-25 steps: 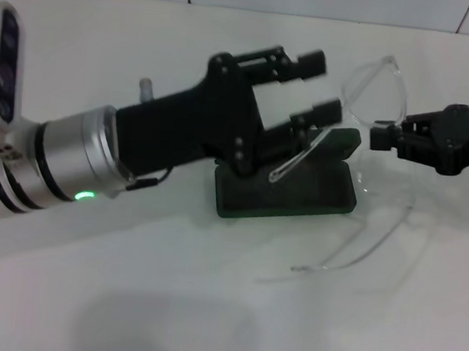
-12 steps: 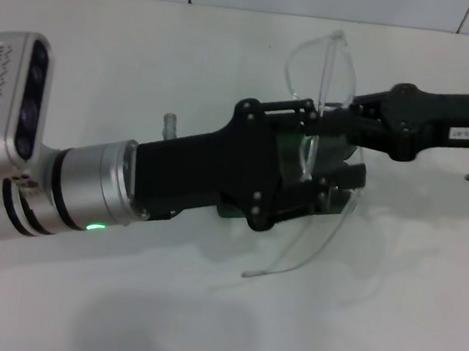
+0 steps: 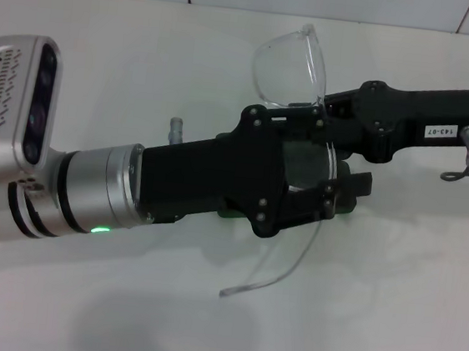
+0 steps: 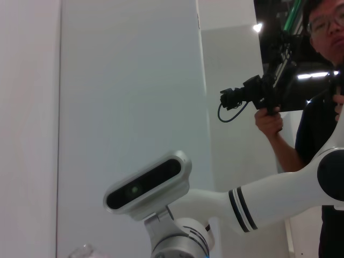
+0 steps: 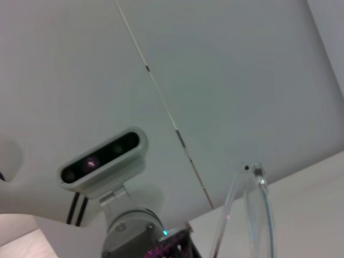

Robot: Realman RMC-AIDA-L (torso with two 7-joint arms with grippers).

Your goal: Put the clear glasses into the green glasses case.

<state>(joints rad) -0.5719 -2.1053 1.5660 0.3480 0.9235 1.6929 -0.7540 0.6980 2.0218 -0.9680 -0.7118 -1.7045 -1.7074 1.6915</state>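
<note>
- You had the clear glasses (image 3: pixel 292 64) held up over the green glasses case (image 3: pixel 345 200), and almost all of the case was hidden under the two grippers.
- The right gripper (image 3: pixel 325 110) reached in from the right and looked clenched on the frame near the lens edge, but I could not tell this for sure, because the left gripper's body covered its tips.
- The left gripper (image 3: pixel 334 186) lay across the case with its fingers spread, and one thin temple arm passed between them and hung down toward the table (image 3: pixel 386 326).
- To do this step well, you would probably have needed to fold that trailing arm in before lowering, keep the frame level with the case's long side, and draw the left gripper clear so it did not block the opening.
- The glasses were fully transparent plastic, smooth and glossy, with a curved lens and long slender arms. They would likely have flexed and slipped easily.
- The case showed as dark green, hard and matte, with a rounded corner.
- The table was plain white, so the glasses were hard to see against it.
</note>
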